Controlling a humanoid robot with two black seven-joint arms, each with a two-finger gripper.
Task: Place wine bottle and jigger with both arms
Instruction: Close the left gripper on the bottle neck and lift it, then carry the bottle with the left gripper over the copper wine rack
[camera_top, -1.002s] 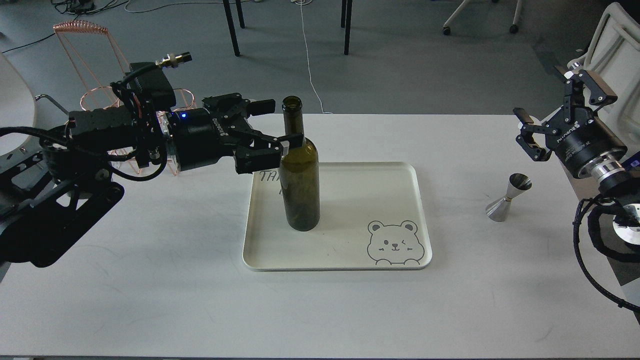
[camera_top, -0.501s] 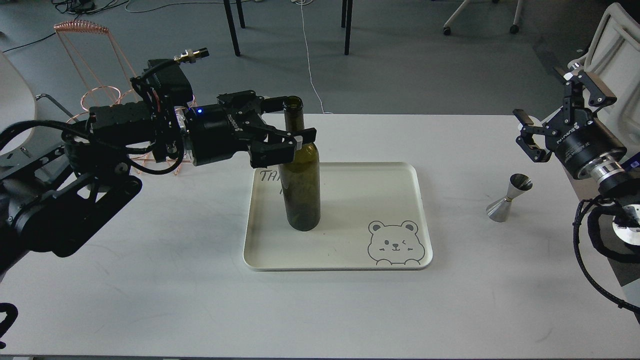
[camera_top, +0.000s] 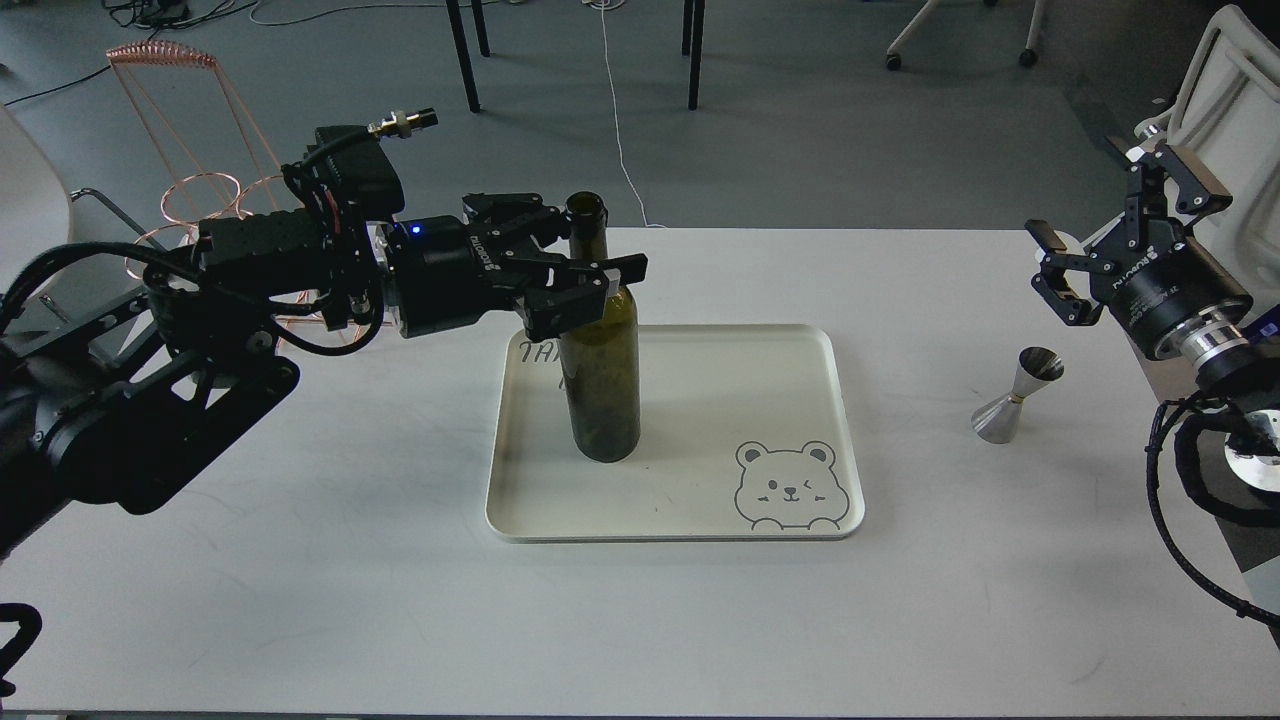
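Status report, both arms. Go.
Left end effector open around the bottle neck, bottle upright on tray. Right end effector open, above the jigger on the table. Nothing in the way.

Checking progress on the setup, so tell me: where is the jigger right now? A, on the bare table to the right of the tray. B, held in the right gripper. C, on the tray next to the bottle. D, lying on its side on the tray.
A: the jigger stands upright on the table, right of the tray, below the right gripper.

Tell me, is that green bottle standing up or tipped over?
Upright: the wine bottle stands on its base in the tray, neck pointing straight up.
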